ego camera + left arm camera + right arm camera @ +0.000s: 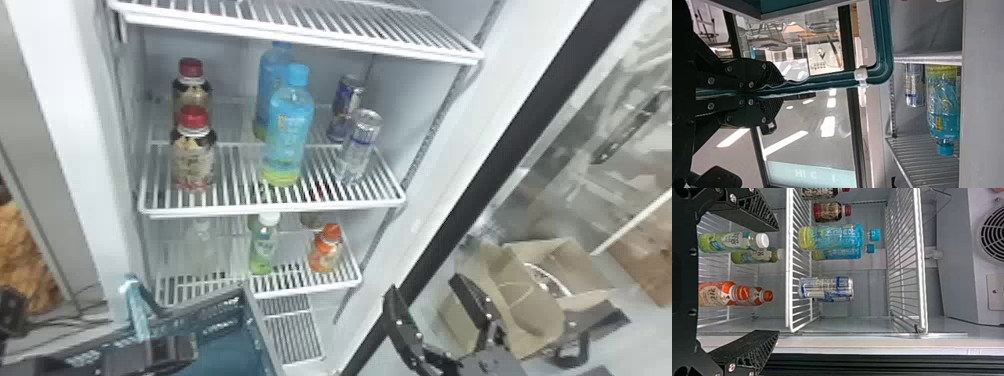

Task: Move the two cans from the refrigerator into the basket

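Two slim cans stand upright on the refrigerator's middle shelf, at its right side: a silver can [358,150] in front and a blue one [344,105] behind it. The right wrist view has the silver can [822,287] largely covering the other. My right gripper [424,287] is open, outside and below the shelves to the lower right of the cans; in its wrist view the gripper [778,280] has nothing between its spread fingers. The blue basket [225,345] is at the lower left, before the refrigerator. My left gripper [172,350] is shut on its rim; its wrist view shows the gripper [764,92] clamping the basket edge [828,80].
Blue bottles [290,132] stand left of the cans, with red-capped bottles [194,155] farther left. Below are a green bottle [264,250] and an orange one [326,252]. The open door's black edge [480,190] runs along the right, near a paper bag [525,310].
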Controlling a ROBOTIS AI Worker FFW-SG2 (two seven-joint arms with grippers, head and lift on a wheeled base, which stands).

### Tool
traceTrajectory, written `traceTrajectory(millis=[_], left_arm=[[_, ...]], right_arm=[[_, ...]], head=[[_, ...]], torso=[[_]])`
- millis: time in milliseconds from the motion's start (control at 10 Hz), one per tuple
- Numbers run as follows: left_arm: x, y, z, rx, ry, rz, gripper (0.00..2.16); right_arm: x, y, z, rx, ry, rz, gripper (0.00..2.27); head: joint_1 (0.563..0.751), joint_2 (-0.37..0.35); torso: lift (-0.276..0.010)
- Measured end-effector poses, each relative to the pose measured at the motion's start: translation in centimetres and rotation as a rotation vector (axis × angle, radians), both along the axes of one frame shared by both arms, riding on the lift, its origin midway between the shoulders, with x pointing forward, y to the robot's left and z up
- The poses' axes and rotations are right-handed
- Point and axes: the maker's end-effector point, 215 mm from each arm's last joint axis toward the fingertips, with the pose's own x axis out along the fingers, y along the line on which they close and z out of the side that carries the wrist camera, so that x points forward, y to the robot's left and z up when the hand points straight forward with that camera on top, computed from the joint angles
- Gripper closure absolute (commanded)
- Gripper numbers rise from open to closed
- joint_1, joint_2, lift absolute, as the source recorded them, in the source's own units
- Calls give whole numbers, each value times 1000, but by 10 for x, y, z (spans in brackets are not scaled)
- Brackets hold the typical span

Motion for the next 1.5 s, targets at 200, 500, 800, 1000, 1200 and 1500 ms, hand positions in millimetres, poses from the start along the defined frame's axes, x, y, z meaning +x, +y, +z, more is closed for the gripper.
traceTrajectory(millis=[200,500,800,1000,1200,1500], left_arm=[[0,0,0,1,-2,-1,1190],[0,-1,0,3,-2,-4,1190],[0,0,0,2,0,-1,1190],[0,0,0,1,0,0,1190],[0,1,0,1,-1,1,1190],[0,1,0,1,0,2,1190]], right_arm=[[4,0,4,-6,-13,8,130],[10,1,10,-3,-28,17,130],[19,1,12,-12,-23,17,128],[33,0,16,-28,-41,15,130],[48,-3,13,-36,-46,9,130],[71,-9,1,-52,-48,-10,130]], head=[[695,-346],[695,-344],[695,-335],[695,-330],[695,-325],[695,-322]], torso=[[-25],[-25],[-25],[-25],[-25],[-25]])
